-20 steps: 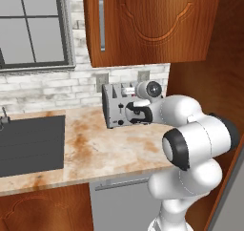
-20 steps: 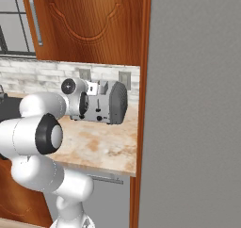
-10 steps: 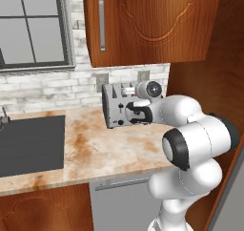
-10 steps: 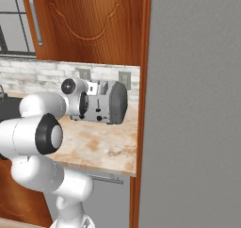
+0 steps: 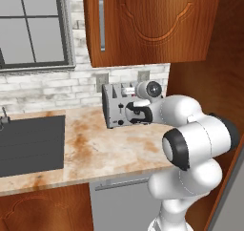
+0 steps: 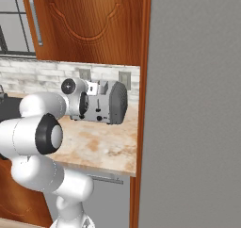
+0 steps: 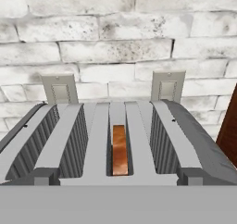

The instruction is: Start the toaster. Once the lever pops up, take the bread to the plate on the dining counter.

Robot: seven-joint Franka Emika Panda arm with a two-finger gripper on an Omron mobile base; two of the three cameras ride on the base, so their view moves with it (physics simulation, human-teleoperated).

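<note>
Hand view: bread (image 7: 120, 149) sits mostly sunk inside toaster (image 7: 185, 149).

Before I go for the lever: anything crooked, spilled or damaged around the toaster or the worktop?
Nothing stands out. The toaster sits level on the worktop against the brick wall, and the bread stands straight in a middle slot. The brown patches on the worktop look like marbling, not a spill.

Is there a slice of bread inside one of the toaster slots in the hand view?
Yes, the brown-crusted bread sits down in one of the middle slots of the toaster.
</note>
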